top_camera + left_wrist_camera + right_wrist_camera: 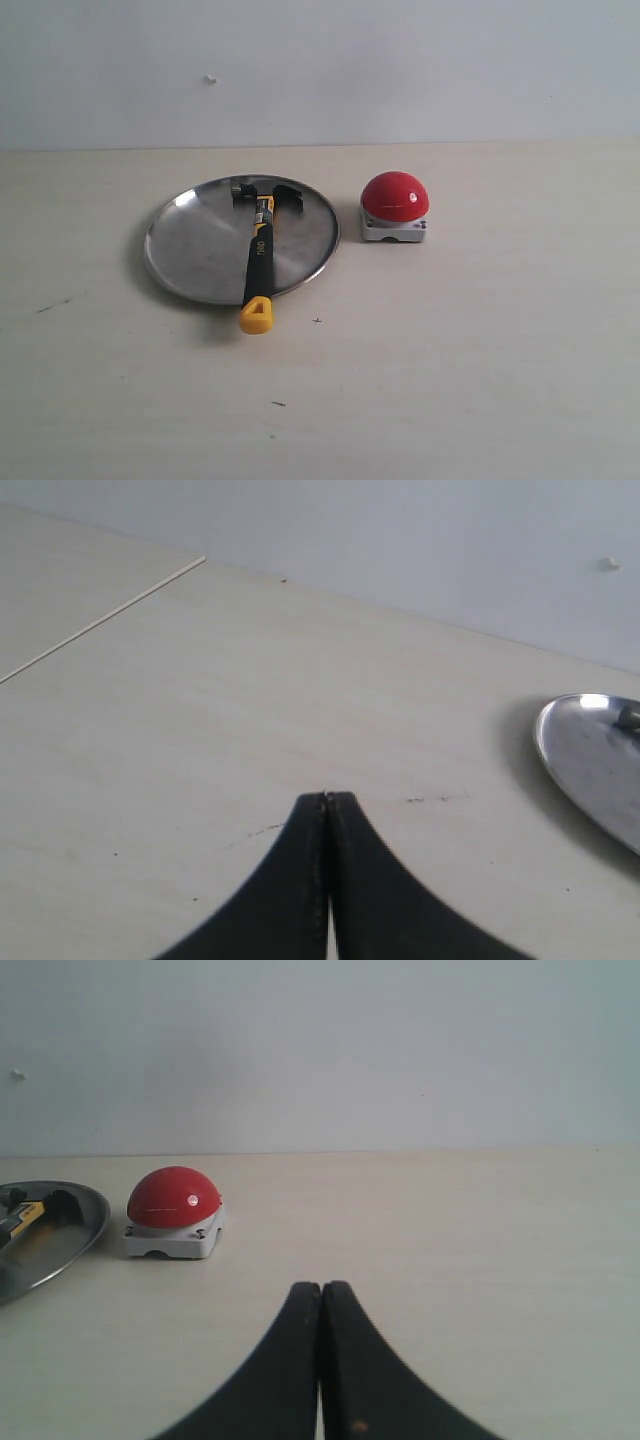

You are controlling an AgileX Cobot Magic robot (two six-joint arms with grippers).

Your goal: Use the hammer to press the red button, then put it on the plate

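Both the left claw [328,798] and right claw [321,1285] are closed tight, empty, while the hammer [259,258] lies on the plate [195,245], head at 12 o'clock, button [395,196] at 3 o'clock of it: probably finished, so no claw need open over the handle.

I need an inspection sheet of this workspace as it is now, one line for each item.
Surface: pale wooden table, a few small dark marks.
Job's things: hammer lies across the plate, head inside, yellow end past the near rim; button stands to the right of the plate in the exterior view, apart from it.
Clutter: nothing seen.
Grippers: left gripper shut, empty; right gripper shut, empty.
Cables: nothing seen.
Surroundings: plain pale wall behind.
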